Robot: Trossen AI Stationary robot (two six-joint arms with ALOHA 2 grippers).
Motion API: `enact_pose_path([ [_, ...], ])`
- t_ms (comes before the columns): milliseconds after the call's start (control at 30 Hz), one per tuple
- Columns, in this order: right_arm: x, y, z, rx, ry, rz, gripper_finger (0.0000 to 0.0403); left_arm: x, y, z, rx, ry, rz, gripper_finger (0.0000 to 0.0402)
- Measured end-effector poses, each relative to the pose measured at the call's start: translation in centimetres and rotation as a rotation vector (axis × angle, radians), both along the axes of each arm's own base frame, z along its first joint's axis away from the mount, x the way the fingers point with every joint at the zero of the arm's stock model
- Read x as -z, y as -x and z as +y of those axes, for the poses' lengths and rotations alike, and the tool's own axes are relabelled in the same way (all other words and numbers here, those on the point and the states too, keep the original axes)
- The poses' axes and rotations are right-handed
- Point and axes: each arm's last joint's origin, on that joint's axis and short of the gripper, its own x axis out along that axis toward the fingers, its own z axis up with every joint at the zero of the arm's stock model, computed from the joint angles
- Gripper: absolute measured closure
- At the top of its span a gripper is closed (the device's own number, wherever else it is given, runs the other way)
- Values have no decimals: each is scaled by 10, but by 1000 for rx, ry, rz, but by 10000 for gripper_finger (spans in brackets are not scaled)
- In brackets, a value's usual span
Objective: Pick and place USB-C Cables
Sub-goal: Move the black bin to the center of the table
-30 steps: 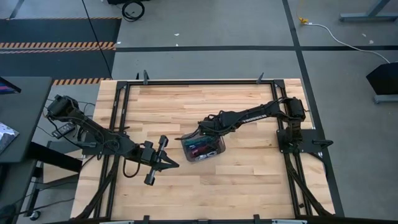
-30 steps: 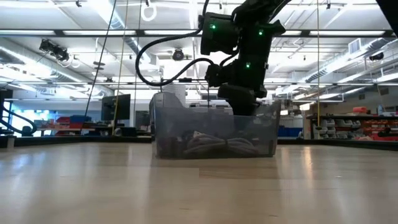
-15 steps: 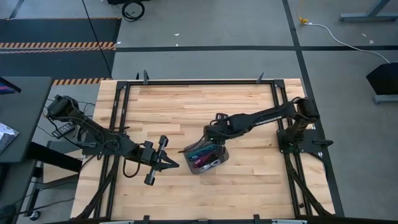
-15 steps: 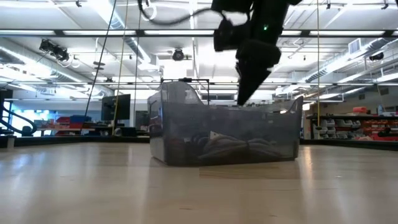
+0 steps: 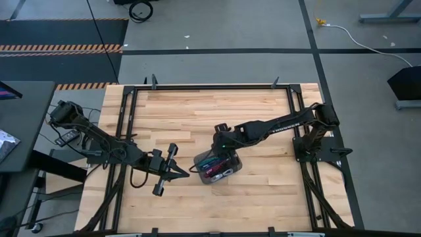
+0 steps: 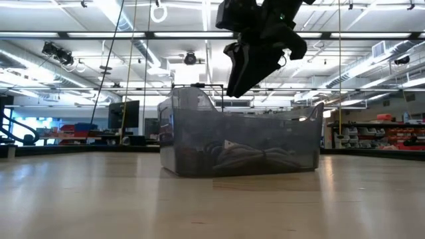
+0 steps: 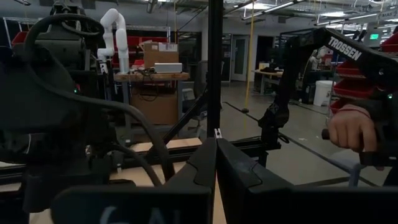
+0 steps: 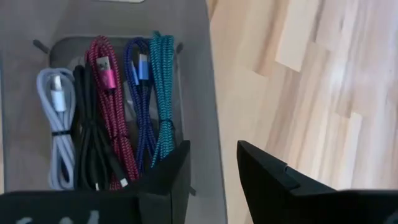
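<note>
The five USB-C cables lie side by side on the floor of the grey translucent tray (image 8: 199,81): silver-grey (image 8: 55,130), black (image 8: 87,140), dark red (image 8: 112,106), purple-blue (image 8: 140,93) and teal (image 8: 163,99). The tray (image 5: 199,162) stands flat on the table, near its middle. My right gripper (image 8: 213,149) is open. It hovers above the tray's far wall, with one finger over the inside and one over the outside. In the low view the right gripper (image 6: 234,89) is clear of the tray's rim (image 6: 265,114). My left gripper (image 5: 186,174) waits shut, left of the tray.
Bare wooden tabletop (image 5: 263,178) lies around the tray on all sides. The black frame rails (image 5: 210,86) run along the table's edges. In the left wrist view a person's hand (image 7: 351,127) shows in the room beyond the table.
The tray has slid a short way toward the table's near edge with the right gripper at its far wall, and it stays upright. The right gripper has then risen off the rim and tipped. The cables have stayed in the tray.
</note>
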Motion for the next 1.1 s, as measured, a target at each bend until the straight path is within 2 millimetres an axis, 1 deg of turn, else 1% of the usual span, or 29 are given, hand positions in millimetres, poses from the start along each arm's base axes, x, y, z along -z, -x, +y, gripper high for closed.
enact_pose_path([
  [467, 3, 3, 0, -58, 9, 44, 273, 1, 0, 0, 0, -5, 8, 383],
  [567, 10, 3, -3, -71, 20, 33, 275, 1, 0, 0, 0, -7, 10, 384],
  [800, 35, 7, -14, -50, 25, 6, 276, 1, -1, 0, -3, -10, 12, 383],
  [933, 41, 7, -23, -18, 40, -19, 277, 1, 0, 1, -4, -11, 12, 383],
  [1100, 44, 8, -31, 0, -2, -24, 277, 1, -1, 0, -7, -36, 6, 383],
])
